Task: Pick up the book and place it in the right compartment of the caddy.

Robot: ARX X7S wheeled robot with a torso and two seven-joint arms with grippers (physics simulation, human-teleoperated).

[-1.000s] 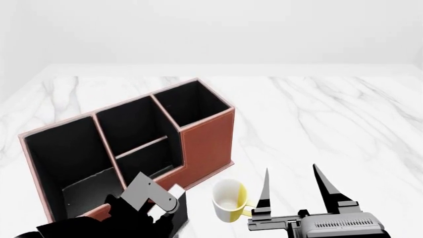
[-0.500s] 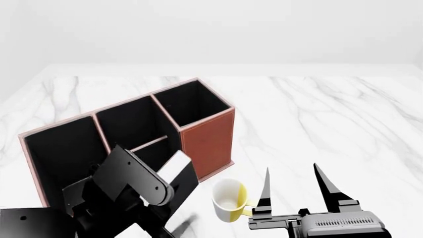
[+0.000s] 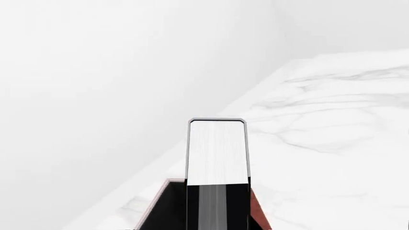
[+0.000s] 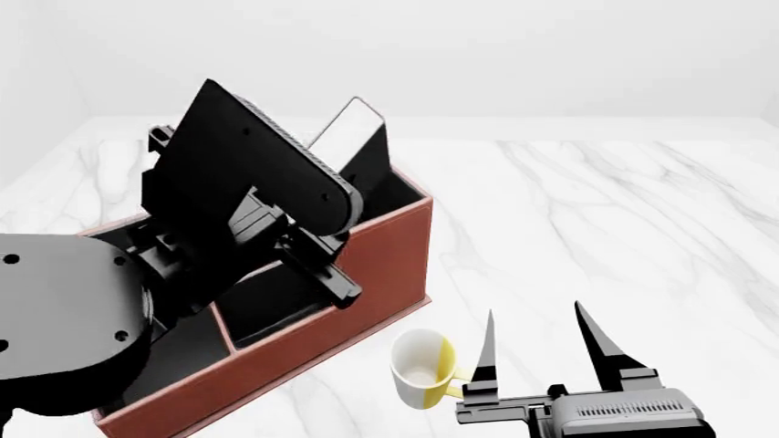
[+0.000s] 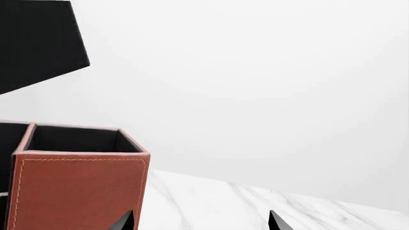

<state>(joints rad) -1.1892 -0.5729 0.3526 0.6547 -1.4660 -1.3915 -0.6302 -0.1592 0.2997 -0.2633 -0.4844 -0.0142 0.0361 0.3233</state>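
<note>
Book (image 4: 356,137) held tilted above the caddy (image 4: 378,265) | my left gripper (image 3: 217,201) clamped on it, right gripper (image 4: 535,351) spread wide, empty | I should straighten it over the right compartment (image 4: 383,205) before lowering.

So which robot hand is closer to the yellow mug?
The right gripper. Its open fingers sit just beside the mug on the table. The left gripper is raised over the caddy, holding the book.
</note>
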